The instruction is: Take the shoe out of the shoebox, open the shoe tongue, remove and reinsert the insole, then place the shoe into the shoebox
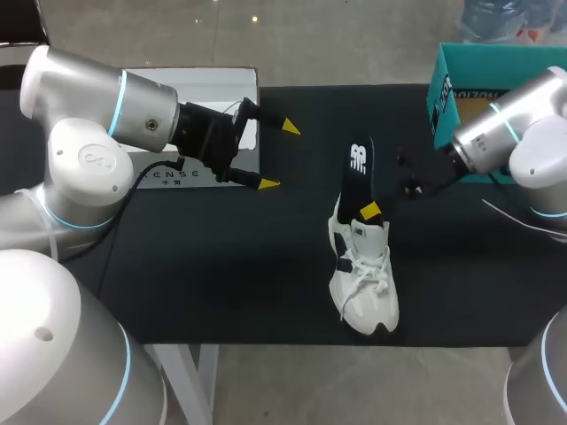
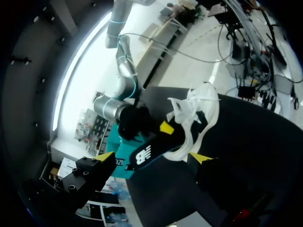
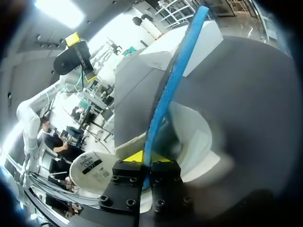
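Head view — insole (image 1: 359,170) in right pincer (image 1: 368,211)

The left arm (image 1: 89,159) and right arm (image 1: 523,142) are rounded silver-grey links ringed with pale blue bands, with black screw-studded blocks (image 3: 124,189) behind the jaws, bright yellow fingertips (image 1: 291,127), and a black cable (image 1: 142,181) along the left.

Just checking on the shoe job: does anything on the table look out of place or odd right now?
Only the insole: it sticks half out of the shoe, slanting up from the opening, pinched in the right gripper. That fits the task rather than a fault. Nothing looks spilled or damaged.
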`<state>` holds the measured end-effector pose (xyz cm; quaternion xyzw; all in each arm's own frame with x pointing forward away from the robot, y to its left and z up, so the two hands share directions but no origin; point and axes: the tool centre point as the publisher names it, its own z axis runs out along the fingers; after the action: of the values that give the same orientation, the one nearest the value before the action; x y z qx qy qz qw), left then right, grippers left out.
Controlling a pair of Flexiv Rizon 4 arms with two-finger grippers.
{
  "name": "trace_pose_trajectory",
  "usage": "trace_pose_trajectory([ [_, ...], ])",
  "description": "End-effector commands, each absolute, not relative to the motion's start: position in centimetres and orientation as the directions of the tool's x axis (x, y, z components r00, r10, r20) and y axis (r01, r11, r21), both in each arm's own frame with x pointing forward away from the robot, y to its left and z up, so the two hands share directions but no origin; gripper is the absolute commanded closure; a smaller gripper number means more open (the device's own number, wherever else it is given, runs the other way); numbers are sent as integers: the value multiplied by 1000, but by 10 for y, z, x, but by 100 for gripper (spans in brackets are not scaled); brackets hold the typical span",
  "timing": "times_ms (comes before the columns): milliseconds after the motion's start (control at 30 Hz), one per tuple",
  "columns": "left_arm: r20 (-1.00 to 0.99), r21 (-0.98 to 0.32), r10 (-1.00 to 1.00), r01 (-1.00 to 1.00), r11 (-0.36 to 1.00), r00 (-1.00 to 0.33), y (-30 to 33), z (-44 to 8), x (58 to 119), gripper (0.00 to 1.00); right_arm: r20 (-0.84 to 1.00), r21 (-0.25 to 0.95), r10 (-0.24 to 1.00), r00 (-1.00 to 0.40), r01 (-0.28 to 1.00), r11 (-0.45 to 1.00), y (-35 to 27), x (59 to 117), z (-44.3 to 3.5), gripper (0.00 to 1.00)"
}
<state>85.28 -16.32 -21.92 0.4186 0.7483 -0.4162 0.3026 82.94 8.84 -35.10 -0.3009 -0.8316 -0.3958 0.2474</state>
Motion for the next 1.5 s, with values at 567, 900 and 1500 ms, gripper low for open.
trace_pose_trajectory([
  [567, -800, -369, 377, 879, 304, -466, -163, -219, 853, 0, 599, 538, 325, -732, 668, 514, 88, 853, -326, 51],
  [900, -800, -369, 377, 879, 304, -466, -163, -219, 853, 0, 588, 552, 304, -750, 646, 527, 95, 860, -324, 100],
  [1500, -800, -369, 377, 879, 304, -466, -163, -219, 853, 0, 643, 493, 313, -699, 690, 529, 85, 823, -351, 100],
])
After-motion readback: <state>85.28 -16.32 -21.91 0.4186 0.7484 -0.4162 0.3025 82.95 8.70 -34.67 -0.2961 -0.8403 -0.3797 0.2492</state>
